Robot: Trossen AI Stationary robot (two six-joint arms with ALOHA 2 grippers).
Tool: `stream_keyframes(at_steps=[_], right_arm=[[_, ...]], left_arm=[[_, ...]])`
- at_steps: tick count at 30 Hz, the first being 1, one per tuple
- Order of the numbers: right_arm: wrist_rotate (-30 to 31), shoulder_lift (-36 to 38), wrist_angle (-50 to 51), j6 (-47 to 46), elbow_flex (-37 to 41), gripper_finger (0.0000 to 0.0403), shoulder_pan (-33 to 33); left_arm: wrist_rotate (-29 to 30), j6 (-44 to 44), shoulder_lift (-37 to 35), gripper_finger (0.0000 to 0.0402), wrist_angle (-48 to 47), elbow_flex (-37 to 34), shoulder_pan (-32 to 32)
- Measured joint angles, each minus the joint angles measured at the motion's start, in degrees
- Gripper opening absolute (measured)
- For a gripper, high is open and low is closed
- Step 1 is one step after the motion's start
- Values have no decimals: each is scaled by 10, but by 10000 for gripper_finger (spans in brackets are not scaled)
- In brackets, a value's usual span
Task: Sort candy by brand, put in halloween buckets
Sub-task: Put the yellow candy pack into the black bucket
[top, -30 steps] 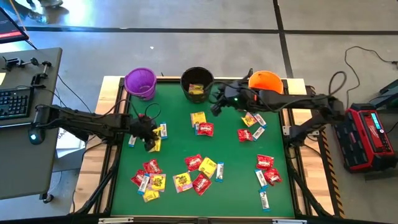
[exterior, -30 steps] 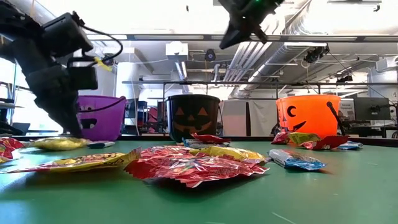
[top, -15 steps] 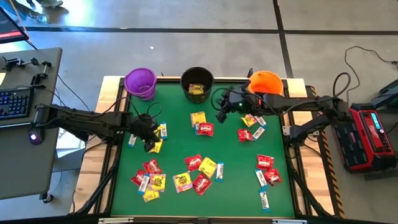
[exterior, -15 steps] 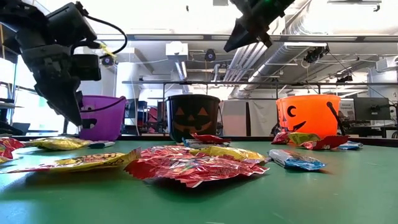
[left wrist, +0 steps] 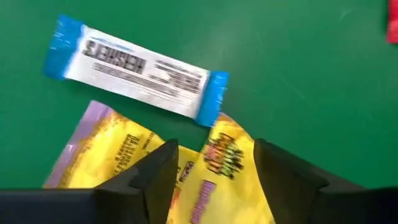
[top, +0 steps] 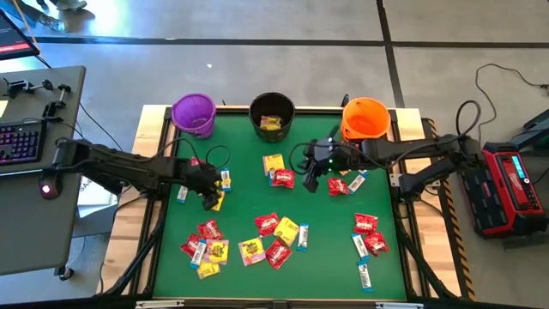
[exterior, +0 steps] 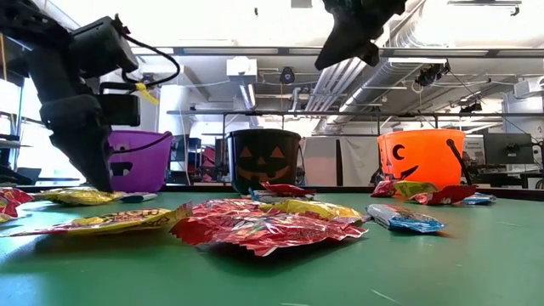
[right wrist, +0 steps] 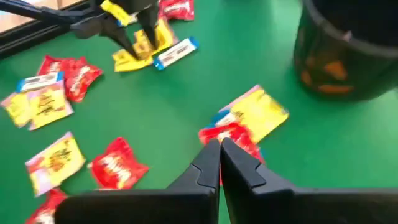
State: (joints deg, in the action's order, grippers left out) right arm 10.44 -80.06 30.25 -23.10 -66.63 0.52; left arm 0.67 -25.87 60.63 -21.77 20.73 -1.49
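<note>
Both arms moved | left claw (left wrist: 211, 171) reopened over yellow packet (left wrist: 205, 180) | right claw (right wrist: 219, 155) shut, lower

We find the dark left arm reaching in from the frame's left edge, its left gripper (top: 208, 199) left of centre, fingers (left wrist: 155, 177) parted. The right gripper (top: 311, 183) sits right of centre, closed.

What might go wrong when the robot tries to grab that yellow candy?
Left gripper stands open over the crinkly yellow candy packet. The slim white-and-blue candy bar lies touching that packet, so closing might pinch both brands or shove the bar away. The flat packet could also slip out. Right gripper, shut, hovers above a red packet overlapping a yellow one; it may nudge them.
</note>
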Motion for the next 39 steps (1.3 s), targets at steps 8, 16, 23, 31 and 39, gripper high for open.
stream_keyframes(at_steps=[8,16,23,31,39], right_arm=[[-18,-10,6,-37,0,2,16],[-19,-10,10,-54,0,103,15],[-11,-10,8,-49,0,180,13],[5,-10,8,-23,0,160,10],[6,-10,8,-19,0,130,2]], left_arm=[[32,17,4,219,21,0,21],[41,27,25,219,16,0,24],[12,31,62,213,35,2,23],[-38,49,70,132,43,2,23],[-56,97,72,8,-8,27,24]])
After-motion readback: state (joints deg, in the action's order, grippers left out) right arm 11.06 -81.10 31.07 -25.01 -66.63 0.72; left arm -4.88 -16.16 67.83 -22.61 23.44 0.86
